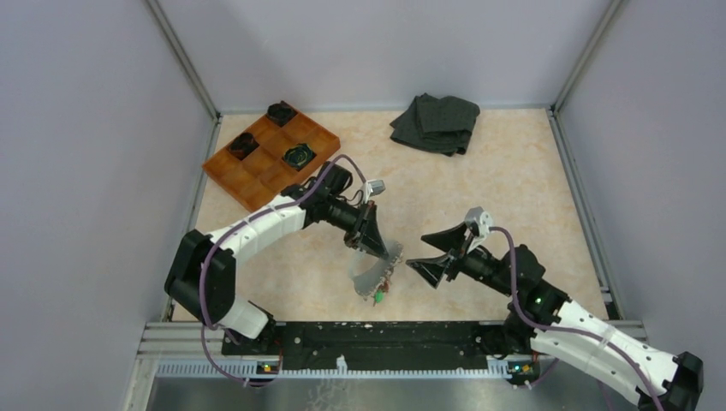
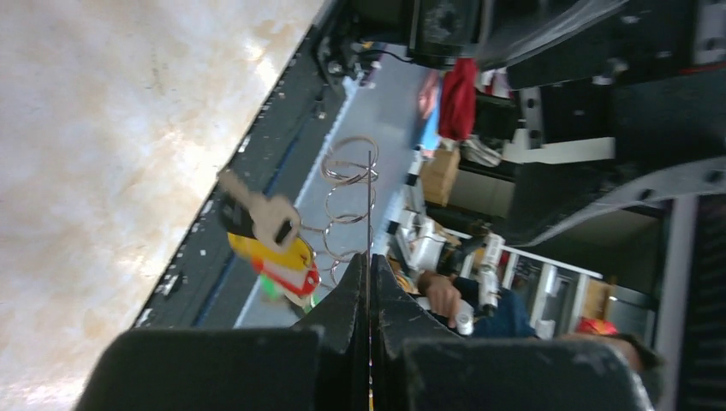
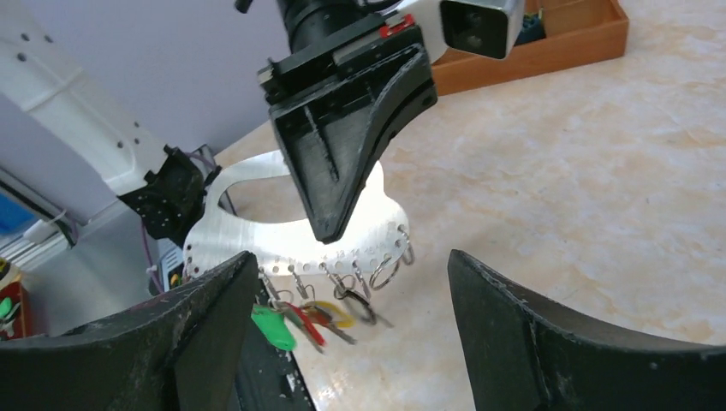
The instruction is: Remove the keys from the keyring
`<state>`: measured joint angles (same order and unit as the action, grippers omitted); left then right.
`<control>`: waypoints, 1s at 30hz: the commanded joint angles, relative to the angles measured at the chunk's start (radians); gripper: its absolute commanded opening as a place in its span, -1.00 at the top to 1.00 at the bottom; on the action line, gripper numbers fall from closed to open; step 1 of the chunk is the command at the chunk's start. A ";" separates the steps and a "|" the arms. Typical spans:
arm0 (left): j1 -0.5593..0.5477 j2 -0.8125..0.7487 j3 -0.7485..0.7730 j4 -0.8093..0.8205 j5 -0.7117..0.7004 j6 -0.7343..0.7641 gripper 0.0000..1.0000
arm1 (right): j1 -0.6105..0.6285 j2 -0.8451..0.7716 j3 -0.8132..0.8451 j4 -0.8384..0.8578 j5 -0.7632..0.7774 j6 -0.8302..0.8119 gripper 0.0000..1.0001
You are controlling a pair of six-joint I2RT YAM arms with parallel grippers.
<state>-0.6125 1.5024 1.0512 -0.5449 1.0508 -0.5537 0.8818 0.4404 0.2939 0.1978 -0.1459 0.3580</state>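
Note:
My left gripper (image 1: 374,235) is shut on a flat silver plate (image 1: 366,274) with a row of holes along its edge, held above the table. Thin wire keyring loops (image 3: 385,272) hang from those holes, with several keys (image 3: 317,317) carrying green, red and yellow tags. In the left wrist view the plate (image 2: 370,205) shows edge-on between the closed fingertips of my left gripper (image 2: 369,261), with the loops (image 2: 347,171) and a key (image 2: 270,221) beyond. My right gripper (image 1: 432,253) is open and empty, facing the plate from the right; its fingers (image 3: 197,334) frame the hanging keys.
An orange compartment tray (image 1: 257,175) holding black round objects sits at the back left. A dark folded cloth (image 1: 437,122) lies at the back. A black rail (image 1: 385,334) runs along the near edge. Walls enclose the table on three sides.

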 commanded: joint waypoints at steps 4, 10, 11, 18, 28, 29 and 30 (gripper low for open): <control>0.060 -0.075 -0.027 0.312 0.187 -0.305 1.00 | 0.005 -0.058 -0.138 0.321 -0.111 -0.114 -0.44; 0.094 -0.102 -0.031 0.472 0.207 -0.465 1.00 | 0.009 -0.033 -0.194 0.597 -0.162 -0.161 -0.23; 0.098 -0.099 -0.031 0.496 0.211 -0.485 1.00 | 0.011 -0.020 -0.188 0.614 -0.171 -0.173 -0.22; 0.109 -0.064 0.000 0.657 0.235 -0.626 1.00 | 0.030 0.081 -0.207 0.811 -0.292 -0.256 -0.08; 0.109 -0.012 0.053 0.728 0.232 -0.693 1.00 | 0.055 0.220 -0.168 0.893 -0.307 -0.304 0.18; 0.108 -0.008 0.060 0.728 0.232 -0.693 1.00 | 0.055 0.235 -0.167 0.903 -0.307 -0.308 0.20; 0.109 -0.001 0.067 0.728 0.232 -0.695 1.00 | 0.055 0.247 -0.165 0.907 -0.308 -0.309 0.23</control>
<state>-0.5068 1.4857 1.0569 0.1211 1.2594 -1.1572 0.9237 0.6476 0.0917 0.9966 -0.4377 0.0803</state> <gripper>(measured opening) 0.006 0.408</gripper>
